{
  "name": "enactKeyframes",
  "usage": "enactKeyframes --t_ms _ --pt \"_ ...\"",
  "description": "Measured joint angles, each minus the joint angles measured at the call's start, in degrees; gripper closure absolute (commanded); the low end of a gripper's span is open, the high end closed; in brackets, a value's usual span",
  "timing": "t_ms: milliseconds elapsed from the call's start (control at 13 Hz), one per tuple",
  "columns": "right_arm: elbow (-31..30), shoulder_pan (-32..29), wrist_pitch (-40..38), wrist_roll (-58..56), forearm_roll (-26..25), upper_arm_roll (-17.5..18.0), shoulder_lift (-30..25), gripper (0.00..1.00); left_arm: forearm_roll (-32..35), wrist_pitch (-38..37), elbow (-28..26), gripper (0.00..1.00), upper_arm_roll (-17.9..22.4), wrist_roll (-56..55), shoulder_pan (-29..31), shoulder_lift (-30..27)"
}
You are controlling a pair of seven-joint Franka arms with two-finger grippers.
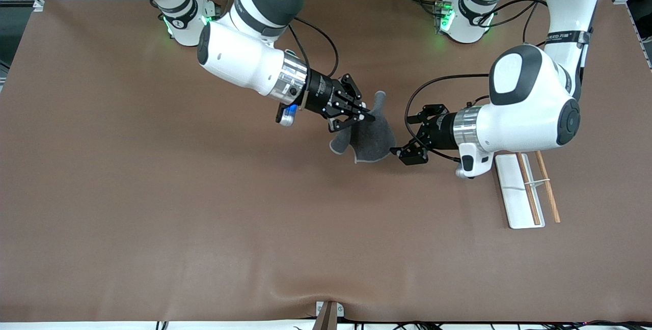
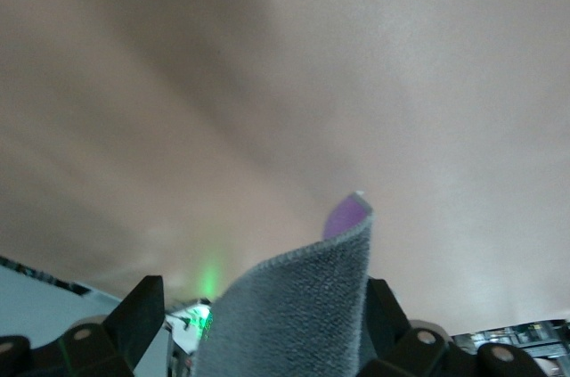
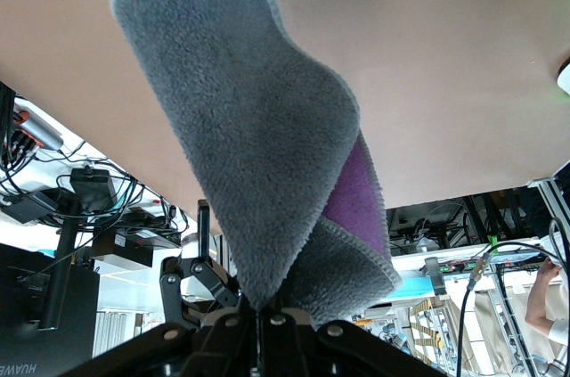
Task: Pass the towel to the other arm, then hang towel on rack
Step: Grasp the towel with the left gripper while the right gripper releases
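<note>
Front view shows the right gripper (image 1: 362, 116) over the middle of the table (image 1: 153, 208), its fingers pressed together on one edge of the towel (image 1: 369, 136). The pinch sits high on the cloth, so most of the grey fabric hangs free below it, folded loosely on itself, with a short flap standing up above the grip. In the right wrist view the towel (image 3: 258, 163) fans out from the closed fingertips and a strip of its purple underside shows inside the fold. Holding it by a single edge like this leaves a hanging margin for the other arm to take.

That is where the left gripper (image 1: 405, 149) stands: at the free edge of the towel on the side toward the left arm's end of the table, fingers spread wide. The left wrist view shows the edge of the towel (image 2: 303, 306) lying between its two dark fingers (image 2: 134, 319), so the cloth appears to be inside the open jaws but not yet clamped. My judgement is that the handover is at the point just before the left gripper closes; the right one should release only after that.

The rack (image 1: 519, 190) lies on the table close under the left arm, nearer the front camera than the grippers, its two wooden rods bare. It sits on the receiving arm's side, which is likely why the pass is needed.
</note>
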Motion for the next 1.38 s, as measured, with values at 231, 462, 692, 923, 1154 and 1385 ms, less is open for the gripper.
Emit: enactKeyframes --t_ms 231,462,692,923,1154,1385 --pt "1.3 0.1 0.0 0.3 0.0 0.0 1.1 1.00 -0.4 0.0 0.0 0.13 0.0 -1.6 0.3 0.1" --pt "2.1 0.1 0.0 0.5 0.0 -0.1 1.6 1.00 -0.4 0.0 -0.1 0.41 0.0 -2.3 0.3 0.3" --pt "2.4 0.1 0.0 0.6 0.0 -0.1 1.8 1.00 -0.5 0.0 -0.1 0.81 0.0 -2.3 0.3 0.6" --pt "2.4 0.1 0.0 0.7 0.0 -0.1 1.8 1.00 -1.5 0.1 0.0 1.00 0.0 -2.3 0.3 0.8" --pt "2.4 0.1 0.0 0.7 0.0 -0.1 1.8 1.00 -2.5 1.2 0.0 1.00 0.0 -2.3 0.2 1.3" --pt "2.4 0.1 0.0 0.7 0.0 -0.1 1.9 1.00 -2.5 1.5 0.2 1.00 0.0 -2.2 0.3 1.4"
